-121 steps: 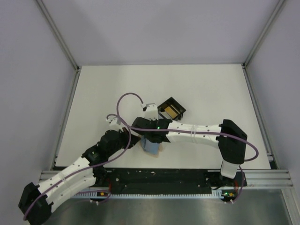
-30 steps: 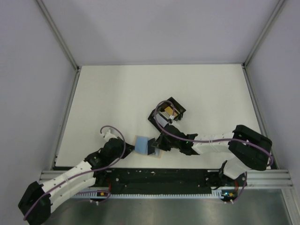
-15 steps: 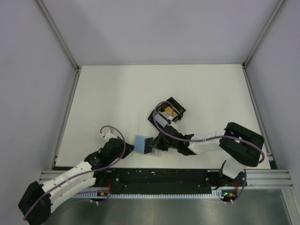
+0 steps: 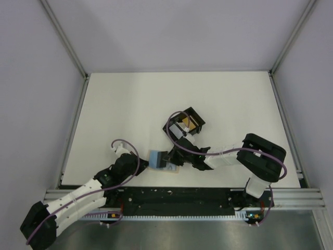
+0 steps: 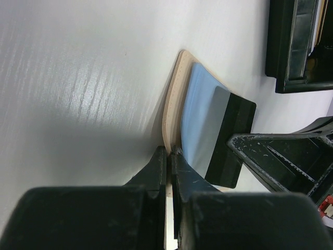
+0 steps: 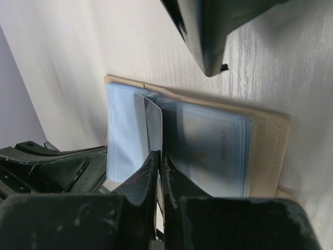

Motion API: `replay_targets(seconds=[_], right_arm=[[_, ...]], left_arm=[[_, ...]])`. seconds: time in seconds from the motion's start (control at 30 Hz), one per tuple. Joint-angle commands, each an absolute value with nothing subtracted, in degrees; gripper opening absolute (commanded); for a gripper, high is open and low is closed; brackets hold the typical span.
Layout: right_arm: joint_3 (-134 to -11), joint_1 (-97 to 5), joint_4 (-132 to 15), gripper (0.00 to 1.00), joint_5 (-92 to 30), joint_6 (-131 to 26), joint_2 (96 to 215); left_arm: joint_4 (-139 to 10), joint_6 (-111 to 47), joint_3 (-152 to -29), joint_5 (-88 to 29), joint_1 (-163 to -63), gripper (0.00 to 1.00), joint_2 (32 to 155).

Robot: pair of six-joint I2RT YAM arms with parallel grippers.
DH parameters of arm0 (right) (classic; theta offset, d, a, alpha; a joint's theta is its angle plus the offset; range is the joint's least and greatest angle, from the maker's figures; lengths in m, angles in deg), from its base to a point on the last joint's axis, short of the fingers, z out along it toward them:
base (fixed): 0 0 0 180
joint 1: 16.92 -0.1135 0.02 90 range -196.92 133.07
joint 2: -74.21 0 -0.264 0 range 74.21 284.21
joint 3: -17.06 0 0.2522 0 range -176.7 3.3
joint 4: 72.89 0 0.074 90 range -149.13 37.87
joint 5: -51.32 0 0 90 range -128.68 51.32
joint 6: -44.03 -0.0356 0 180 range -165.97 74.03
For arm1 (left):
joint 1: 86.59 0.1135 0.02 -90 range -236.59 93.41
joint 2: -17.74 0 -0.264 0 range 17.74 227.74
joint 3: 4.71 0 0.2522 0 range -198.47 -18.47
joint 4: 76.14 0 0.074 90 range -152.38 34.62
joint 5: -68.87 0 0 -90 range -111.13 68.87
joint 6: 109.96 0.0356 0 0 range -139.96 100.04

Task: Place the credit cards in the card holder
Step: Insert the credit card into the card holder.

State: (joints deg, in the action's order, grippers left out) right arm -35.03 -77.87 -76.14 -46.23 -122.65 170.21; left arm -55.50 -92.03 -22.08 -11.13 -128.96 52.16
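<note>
Since the right gripper [image 6: 158, 156], pinching a card [image 6: 154, 120], has slid left, the card's tip looks to be entering the card holder [image 6: 268, 140]. The left gripper [image 5: 169, 151] is clamped on the holder's edge.

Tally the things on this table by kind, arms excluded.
Tan leather-like card holder: 1
Black square open tray: 1
Thin plastic cards in sight: 2 (grey-and-black card in the right fingers, yellow-orange card in the tray)
Total: 4
</note>
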Motion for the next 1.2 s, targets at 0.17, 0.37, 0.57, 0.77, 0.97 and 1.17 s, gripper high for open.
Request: replay_targets(seconds=[0.17,0.37,0.57,0.77,0.97,1.17], right_arm=[[-42.66,-80.73,-65.02,0.0,-46.07,-119.54,175.37],[-45.47,-80.64,-55.46,0.22,-51.5,-113.04,171.16],[-46.0,-80.65,-52.01,0.51,-55.64,-108.73,166.49],[-49.52,-80.65,-51.83,0.53,-51.34,-107.23,170.0],[-52.07,-81.35,-53.6,0.51,-47.03,-106.08,173.17],[-53.74,-81.35,-54.46,0.51,-42.99,-107.4,175.89]], left_arm=[[-58.95,-91.32,-18.73,-12.43,-129.3,0.0,52.55],[-57.63,-91.32,-18.73,-11.82,-129.22,0.0,52.28],[-57.28,-90.62,-18.99,-11.29,-129.22,0.0,52.37],[-57.19,-90.09,-19.26,-11.37,-129.22,0.0,52.37],[-57.28,-90.09,-19.35,-11.29,-129.3,0.0,52.2],[-57.19,-89.83,-19.7,-11.29,-129.3,0.0,52.28]])
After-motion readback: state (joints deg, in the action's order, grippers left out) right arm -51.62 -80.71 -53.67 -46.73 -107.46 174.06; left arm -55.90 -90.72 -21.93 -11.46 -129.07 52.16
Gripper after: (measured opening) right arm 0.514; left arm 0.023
